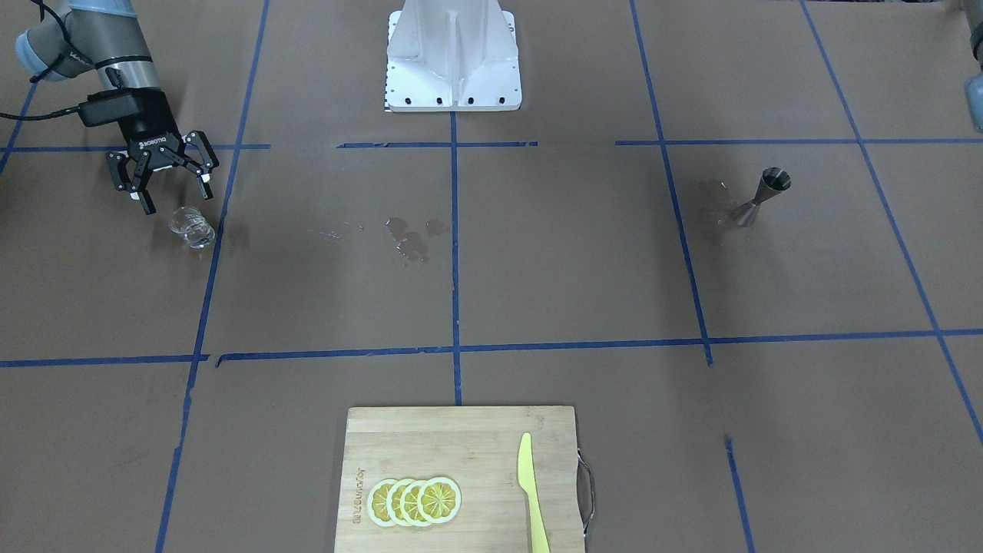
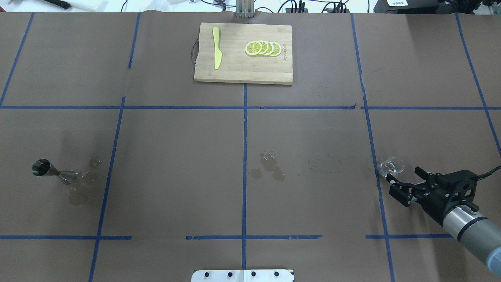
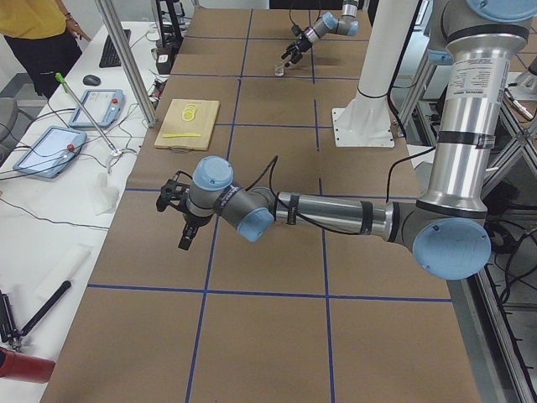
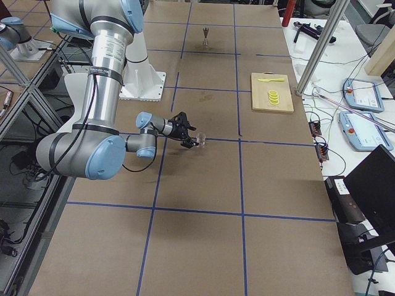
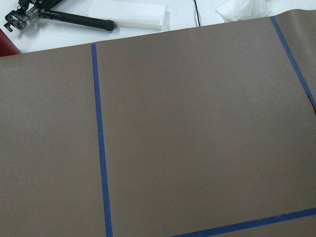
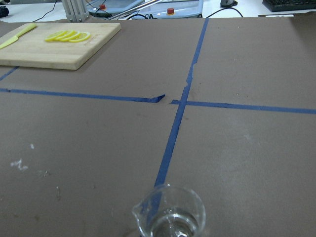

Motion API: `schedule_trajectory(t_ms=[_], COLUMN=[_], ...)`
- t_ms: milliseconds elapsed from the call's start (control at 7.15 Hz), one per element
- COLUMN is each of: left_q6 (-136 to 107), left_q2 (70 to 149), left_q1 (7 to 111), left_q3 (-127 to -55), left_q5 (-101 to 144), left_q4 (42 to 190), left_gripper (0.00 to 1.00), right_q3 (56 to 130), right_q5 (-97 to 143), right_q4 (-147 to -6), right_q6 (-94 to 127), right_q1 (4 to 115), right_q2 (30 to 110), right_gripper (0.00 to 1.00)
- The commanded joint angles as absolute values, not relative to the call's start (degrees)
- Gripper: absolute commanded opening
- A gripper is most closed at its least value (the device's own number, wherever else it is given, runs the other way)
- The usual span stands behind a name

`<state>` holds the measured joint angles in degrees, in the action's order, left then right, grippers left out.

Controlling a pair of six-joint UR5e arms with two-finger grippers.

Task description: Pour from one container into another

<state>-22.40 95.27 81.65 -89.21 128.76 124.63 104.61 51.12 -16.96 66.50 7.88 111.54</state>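
Note:
The small clear glass (image 1: pixel 192 228) stands upright on the brown table on my right side, also seen from overhead (image 2: pixel 391 166) and close up at the bottom of the right wrist view (image 6: pixel 170 217). My right gripper (image 1: pixel 176 200) hovers just behind the glass, open, with nothing between its fingers (image 2: pixel 389 184). The metal hourglass jigger (image 1: pixel 760 198) stands alone on my left side (image 2: pixel 51 170), with wet marks around its foot. My left gripper (image 3: pixel 180 210) shows only in the exterior left view, high over bare table, and it is open.
Wet patches (image 2: pixel 270 166) lie near the table's middle. A wooden cutting board (image 2: pixel 235 72) with lemon slices (image 2: pixel 263 48) and a yellow knife (image 2: pixel 216 53) sits at the far edge. Blue tape lines grid the table. The robot base (image 1: pixel 453 54) is at the near edge.

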Motion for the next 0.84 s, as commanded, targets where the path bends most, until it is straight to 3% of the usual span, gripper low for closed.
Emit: schedule_trajectory(t_ms=[0, 280, 699], left_q6=[-22.4, -22.4, -22.4], left_q2=[95.3, 95.3, 95.3], left_q1=[81.7, 81.7, 81.7], left_q3=[-89.2, -89.0, -88.8], left_q5=[128.8, 128.8, 128.8], left_q4=[124.6, 124.6, 124.5], left_gripper=[1.0, 1.0, 1.0], right_q3=[109.0, 111.9, 110.9], right_q5=[63.2, 74.8, 108.4], right_q4=[-17.0, -17.0, -18.8], right_q6=[68.8, 68.7, 65.1], right_q1=[8.3, 12.9, 41.5], right_q2=[117.2, 121.0, 119.7], right_gripper=[1.0, 1.0, 1.0])
